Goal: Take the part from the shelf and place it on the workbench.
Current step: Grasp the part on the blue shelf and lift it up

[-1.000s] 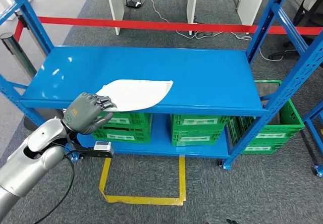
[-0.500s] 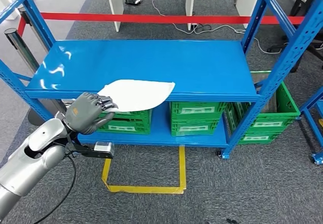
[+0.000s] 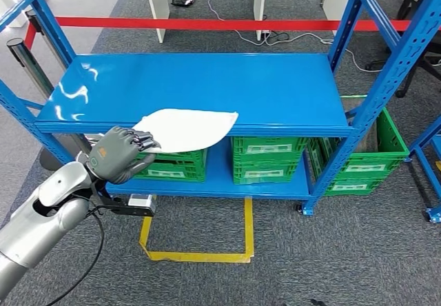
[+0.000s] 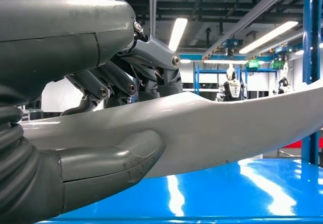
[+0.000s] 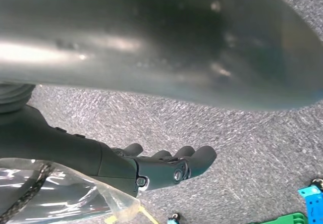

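Left hand gripping white part at shelf's front edge.
Left hand [image 3: 117, 154] clamped on near end of white part [image 3: 188, 129], fingers [image 4: 114, 80] above, thumb below; part raised just over blue shelf [image 3: 208, 85]. Right hand [image 5: 160, 166] over grey carpet, fingers extended, holding nothing.

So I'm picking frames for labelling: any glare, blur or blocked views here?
Head view: sharp, with ceiling-light glare streaks on the shelf; the left hand and white part are clear. Left wrist view: glare on the shelf too, and the hand's close fingers block much of the frame. Right wrist view: a blurred grey shape covers the upper half; the right hand hangs over carpet.
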Tool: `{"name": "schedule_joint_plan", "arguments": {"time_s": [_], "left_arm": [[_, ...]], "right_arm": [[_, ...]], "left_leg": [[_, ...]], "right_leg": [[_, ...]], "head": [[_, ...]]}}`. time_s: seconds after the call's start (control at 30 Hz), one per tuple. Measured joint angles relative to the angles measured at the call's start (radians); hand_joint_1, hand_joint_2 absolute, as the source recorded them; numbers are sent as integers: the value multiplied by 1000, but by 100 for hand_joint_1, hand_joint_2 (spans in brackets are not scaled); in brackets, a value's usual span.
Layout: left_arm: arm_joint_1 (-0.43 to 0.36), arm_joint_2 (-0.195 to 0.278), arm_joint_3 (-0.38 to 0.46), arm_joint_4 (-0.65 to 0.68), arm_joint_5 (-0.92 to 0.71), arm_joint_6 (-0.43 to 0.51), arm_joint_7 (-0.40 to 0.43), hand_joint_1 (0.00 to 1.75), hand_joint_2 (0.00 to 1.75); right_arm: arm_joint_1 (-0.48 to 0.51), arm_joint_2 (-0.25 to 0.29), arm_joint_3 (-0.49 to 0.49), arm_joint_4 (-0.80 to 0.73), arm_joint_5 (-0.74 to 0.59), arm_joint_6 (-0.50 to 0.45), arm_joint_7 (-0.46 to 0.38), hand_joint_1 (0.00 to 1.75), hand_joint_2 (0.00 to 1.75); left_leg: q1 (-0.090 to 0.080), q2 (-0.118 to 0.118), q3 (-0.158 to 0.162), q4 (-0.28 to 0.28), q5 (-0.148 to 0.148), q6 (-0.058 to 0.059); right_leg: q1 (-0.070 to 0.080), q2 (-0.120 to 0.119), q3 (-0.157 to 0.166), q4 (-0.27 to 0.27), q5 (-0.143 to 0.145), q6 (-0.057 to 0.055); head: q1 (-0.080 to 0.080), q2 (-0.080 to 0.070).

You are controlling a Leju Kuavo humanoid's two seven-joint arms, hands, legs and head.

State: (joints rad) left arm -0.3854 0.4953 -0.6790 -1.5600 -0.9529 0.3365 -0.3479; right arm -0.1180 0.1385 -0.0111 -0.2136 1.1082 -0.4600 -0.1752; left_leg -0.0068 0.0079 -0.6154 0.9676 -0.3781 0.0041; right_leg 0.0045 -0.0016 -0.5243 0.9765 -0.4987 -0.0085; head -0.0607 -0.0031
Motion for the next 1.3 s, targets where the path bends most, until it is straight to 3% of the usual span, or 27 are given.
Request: {"name": "schedule_joint_plan", "arguments": {"time_s": [0.83,0.97,1.03,1.07,1.17,1.2,1.23,1.3], "left_arm": [[-5,24,0,1,12,1,-9,175,175],[-7,32,2,1,12,2,-9,175,175],[-10,34,3,1,12,2,-9,175,175],[-12,35,3,1,12,3,-9,175,175],[-13,33,1,1,12,4,-9,175,175],[-12,32,-1,1,12,4,-9,175,175],[-11,31,-3,1,12,4,-10,175,175],[-11,29,-6,1,12,4,-11,175,175]], "right_arm": [[-4,0,0,0,-17,16,-35,0,0],[-5,1,-4,0,-26,23,-40,0,0],[-5,0,-7,-1,-30,24,-42,0,0],[-6,0,-8,-1,-32,25,-42,0,0],[-5,0,-13,-1,-36,29,-45,0,0],[-3,0,-14,-1,-37,31,-46,0,0],[-2,0,-16,-1,-37,33,-48,0,0],[-3,-1,-19,-1,-38,36,-50,0,0]], "left_leg": [[0,0,-10,4,1,-2],[-4,0,-12,7,-1,16],[2,5,0,-20,11,22],[5,9,5,-35,17,24],[10,20,3,-42,23,25],[11,25,0,-38,22,23],[14,30,-4,-33,21,19],[21,43,-14,-13,14,6]], "right_leg": [[-1,0,-7,0,3,4],[-6,-1,-6,-7,9,17],[-4,2,-14,3,-4,23],[-3,3,-30,34,-26,26],[-14,3,-122,219,-115,41],[-18,2,-143,257,-124,47],[-23,0,-145,258,-113,54],[-33,-16,-92,154,-52,68]], "head": [[0,0],[0,0],[1,0],[2,0],[4,0],[4,0],[4,0],[4,0]]}}
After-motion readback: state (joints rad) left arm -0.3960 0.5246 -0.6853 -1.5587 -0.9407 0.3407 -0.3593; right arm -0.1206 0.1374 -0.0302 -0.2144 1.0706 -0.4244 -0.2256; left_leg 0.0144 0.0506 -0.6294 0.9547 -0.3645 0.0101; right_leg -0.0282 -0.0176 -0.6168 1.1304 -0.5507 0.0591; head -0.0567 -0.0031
